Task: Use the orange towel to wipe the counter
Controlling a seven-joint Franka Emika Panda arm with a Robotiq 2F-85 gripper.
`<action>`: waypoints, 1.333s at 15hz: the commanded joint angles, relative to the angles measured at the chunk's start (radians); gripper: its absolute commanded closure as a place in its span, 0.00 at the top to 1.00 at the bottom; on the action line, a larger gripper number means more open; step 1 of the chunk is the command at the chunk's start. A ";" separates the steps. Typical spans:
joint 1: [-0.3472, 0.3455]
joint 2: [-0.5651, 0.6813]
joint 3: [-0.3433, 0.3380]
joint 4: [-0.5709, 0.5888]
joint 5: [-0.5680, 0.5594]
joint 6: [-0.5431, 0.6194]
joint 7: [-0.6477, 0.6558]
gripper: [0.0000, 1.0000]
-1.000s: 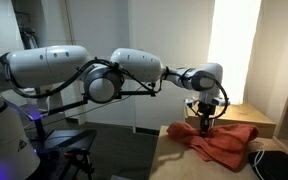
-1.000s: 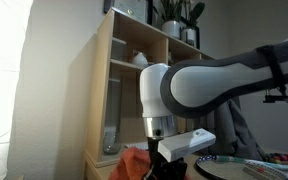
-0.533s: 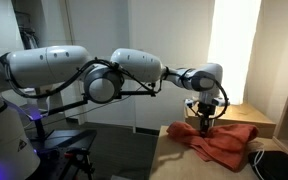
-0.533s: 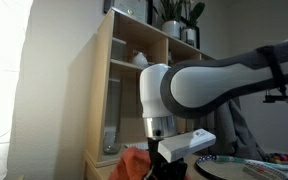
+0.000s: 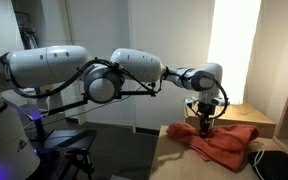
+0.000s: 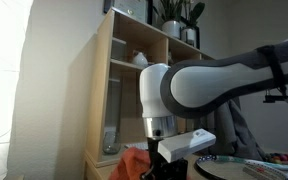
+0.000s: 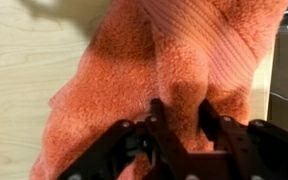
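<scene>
The orange towel (image 7: 174,60) lies rumpled on the light wood counter (image 7: 24,80). In the wrist view my gripper (image 7: 184,112) comes in from the bottom and its two black fingers straddle a raised fold of the towel. In an exterior view the gripper (image 5: 205,122) points down onto the left part of the towel (image 5: 224,141), which spreads over the counter (image 5: 174,160). In an exterior view (image 6: 134,163) only a small orange patch of the towel shows beside the gripper.
A pale wooden block (image 5: 252,117) stands behind the towel against the bright window. A black object (image 5: 279,160) with a white cable lies at the counter's right. A wooden shelf unit (image 6: 134,80) with plants stands behind the arm.
</scene>
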 commanded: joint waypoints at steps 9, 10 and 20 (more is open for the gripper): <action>0.026 -0.022 -0.012 0.068 0.018 0.145 -0.017 1.00; 0.028 -0.024 -0.010 0.068 0.020 0.175 -0.019 1.00; 0.039 -0.013 0.002 0.065 0.037 0.460 -0.042 1.00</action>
